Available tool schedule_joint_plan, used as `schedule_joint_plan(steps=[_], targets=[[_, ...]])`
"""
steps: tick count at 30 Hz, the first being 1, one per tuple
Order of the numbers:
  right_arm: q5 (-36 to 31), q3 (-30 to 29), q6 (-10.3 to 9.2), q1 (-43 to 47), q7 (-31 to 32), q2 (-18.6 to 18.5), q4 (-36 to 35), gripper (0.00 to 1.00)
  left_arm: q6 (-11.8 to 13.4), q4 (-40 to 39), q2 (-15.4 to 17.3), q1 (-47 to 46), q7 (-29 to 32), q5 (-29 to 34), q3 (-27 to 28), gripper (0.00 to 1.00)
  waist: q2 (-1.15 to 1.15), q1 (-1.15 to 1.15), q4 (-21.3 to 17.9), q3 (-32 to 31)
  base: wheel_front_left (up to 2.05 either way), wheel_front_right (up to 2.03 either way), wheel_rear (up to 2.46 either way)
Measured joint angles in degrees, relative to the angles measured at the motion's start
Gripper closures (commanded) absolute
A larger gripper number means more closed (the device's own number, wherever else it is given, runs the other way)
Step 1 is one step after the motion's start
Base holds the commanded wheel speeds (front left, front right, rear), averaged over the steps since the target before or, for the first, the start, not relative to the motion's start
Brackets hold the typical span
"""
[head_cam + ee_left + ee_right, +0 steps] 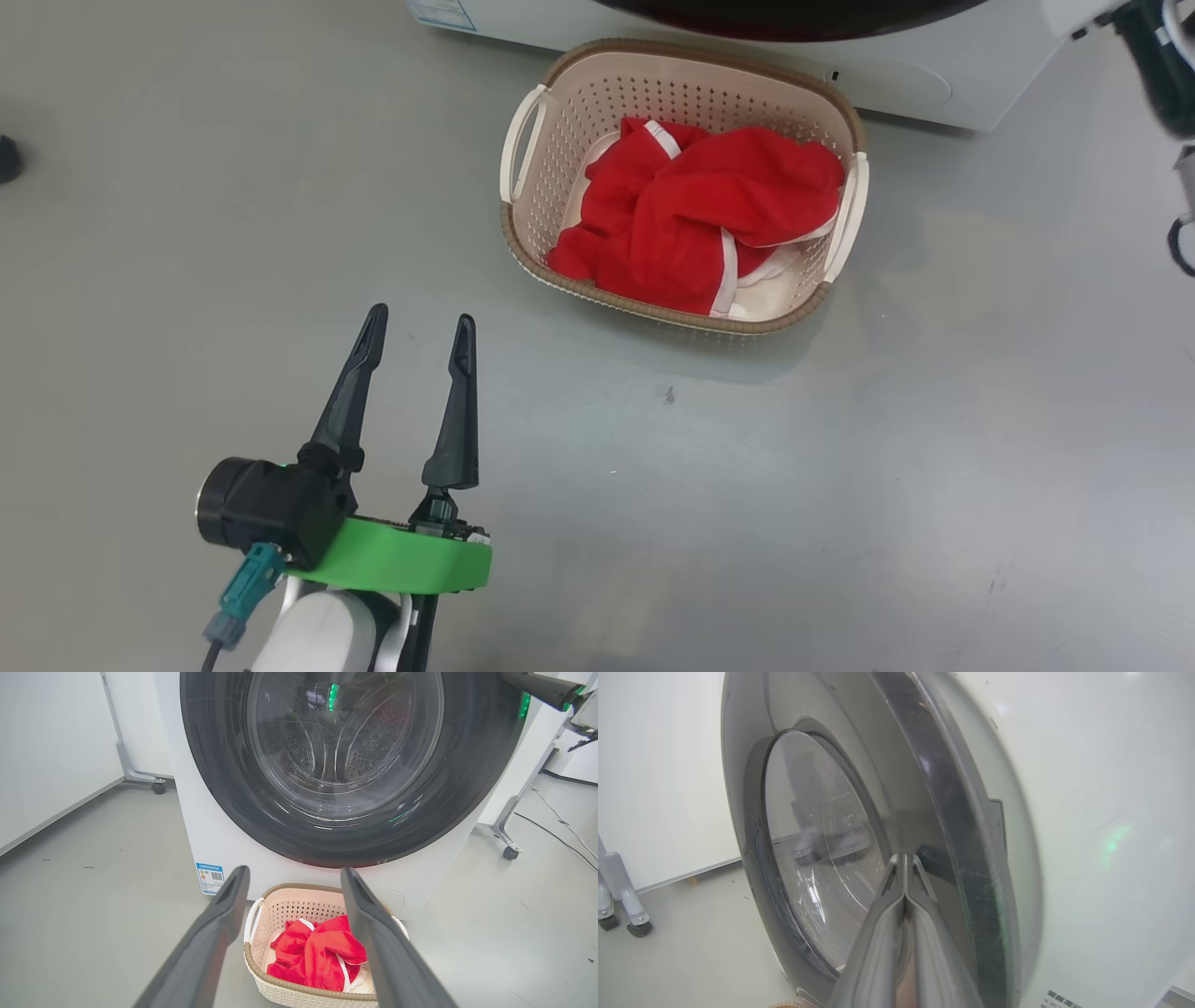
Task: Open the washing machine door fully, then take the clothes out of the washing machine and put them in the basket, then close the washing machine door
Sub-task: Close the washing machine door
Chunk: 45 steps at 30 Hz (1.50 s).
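Note:
The basket (691,49) stands on the floor in front of the washing machine (915,84), and the red clothes (709,215) lie heaped in it over a bit of white fabric (766,297). My left gripper (421,319) is open and empty, low and to the left of the basket. In the left wrist view the basket (299,994) and clothes (317,956) sit between its fingers, and the washing machine door (336,826) lies against the machine front. My right gripper (904,857) is shut, its tips touching the door's black rim (752,812).
Wheeled stand legs flank the machine (507,844) (156,786), and a cable (556,826) runs over the floor on the right. A small dark object (7,159) sits at the far left. Open grey floor lies around the basket.

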Motion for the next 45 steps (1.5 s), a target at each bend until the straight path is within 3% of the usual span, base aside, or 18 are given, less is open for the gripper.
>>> schedule_joint_plan(steps=[12,27,37,45], targets=[[0.0,0.1,0.0,-6.0,0.5,-2.6,3.5,1.0,0.0,-1.0,-0.1,-0.6,0.0,-1.1,-1.1,0.0,0.0,0.0,2.4,2.0,0.0,0.0,0.0],[-0.3,0.0,0.51,-7.9,-1.7,-2.3,8.4,1.0,0.0,-1.0,-0.1,-0.7,0.0,-1.2,-0.5,0.0,0.0,0.0,3.5,2.0,0.0,0.0,0.0],[0.2,3.8,-0.03,-7.7,-4.6,0.7,8.2,1.0,0.0,-0.5,-0.2,-0.7,0.0,-1.1,1.2,0.0,0.0,0.0,1.8,0.4,0.0,0.0,0.0],[3.0,6.0,-0.03,-1.6,-5.7,2.8,5.8,1.0,0.0,0.3,-0.2,-0.7,0.0,0.0,2.8,0.0,0.0,0.0,-0.5,-1.5,0.0,0.0,0.0]])
